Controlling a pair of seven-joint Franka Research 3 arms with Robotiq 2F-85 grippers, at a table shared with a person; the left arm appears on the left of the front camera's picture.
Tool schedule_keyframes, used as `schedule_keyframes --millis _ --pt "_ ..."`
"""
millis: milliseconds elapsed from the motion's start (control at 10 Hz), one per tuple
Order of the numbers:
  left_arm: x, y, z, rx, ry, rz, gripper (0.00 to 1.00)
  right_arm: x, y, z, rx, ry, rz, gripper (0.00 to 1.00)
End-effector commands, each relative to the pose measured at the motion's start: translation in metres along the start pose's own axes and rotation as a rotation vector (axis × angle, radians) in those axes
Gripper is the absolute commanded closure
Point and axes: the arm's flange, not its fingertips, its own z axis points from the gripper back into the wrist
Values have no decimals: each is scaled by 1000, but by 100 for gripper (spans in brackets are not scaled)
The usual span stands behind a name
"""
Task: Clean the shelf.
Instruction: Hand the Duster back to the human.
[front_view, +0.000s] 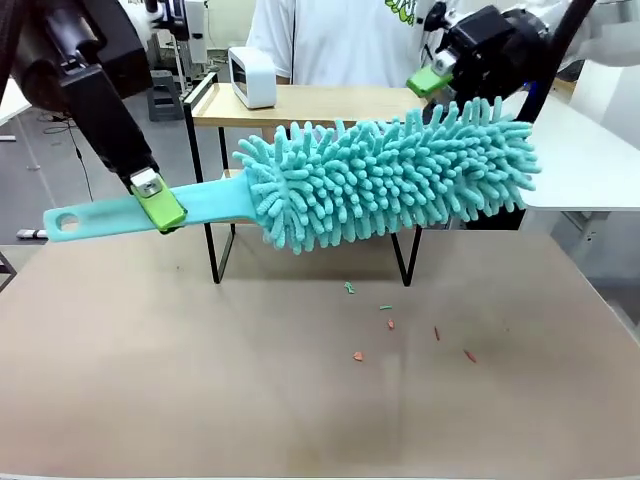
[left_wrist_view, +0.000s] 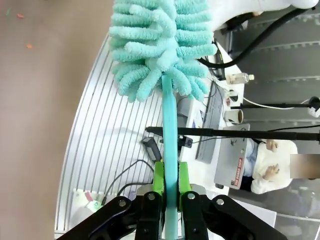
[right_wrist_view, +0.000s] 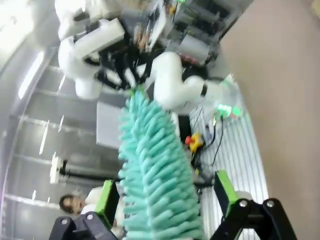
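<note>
Your shelf (front_view: 300, 100) stands at the far middle of the brown table (front_view: 150, 380), its upper wooden board showing behind the duster, its black legs coming down to the tabletop below it. A small white box (front_view: 252, 76) sits on the left end of that upper board. The lower board is mostly hidden behind the duster head, so you cannot tell how clean it is.

In front of the shelf hangs a teal chenille duster (front_view: 390, 175), held level above the table, its fluffy head across the shelf's front and its flat handle running out to the left. Your left gripper (front_view: 158, 200) is clamped on that handle, both green pads pressed flat against it, as the left wrist view shows clearly (left_wrist_view: 170, 187). Your right gripper (front_view: 432, 80) sits up by the far tip of the head; in the right wrist view its fingers (right_wrist_view: 105, 200) stand wide apart on either side of the tufts, gripping nothing that you can see.

On the table just in front of the shelf legs lie a few small scraps (front_view: 390, 325), orange and green. I judge these to be debris swept off the boards, so some dusting looks done; whether more remains on the shelf, you cannot tell from here. A person in a white shirt (front_view: 330, 40) stands behind the shelf
</note>
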Motion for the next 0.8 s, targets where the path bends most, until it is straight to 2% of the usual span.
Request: schedule_keyframes --millis 0,100,300,700 --pt "5 8 6 -36 16 -25 88 -10 7 5 -9 141 48 0" --pt "6 9 5 -52 34 -33 88 -18 10 -1 -16 224 76 0" --pt "7 9 5 -63 24 -43 88 -26 11 -6 -41 284 107 0" --pt "8 9 3 -96 26 -48 88 -27 8 -10 -14 293 147 0"
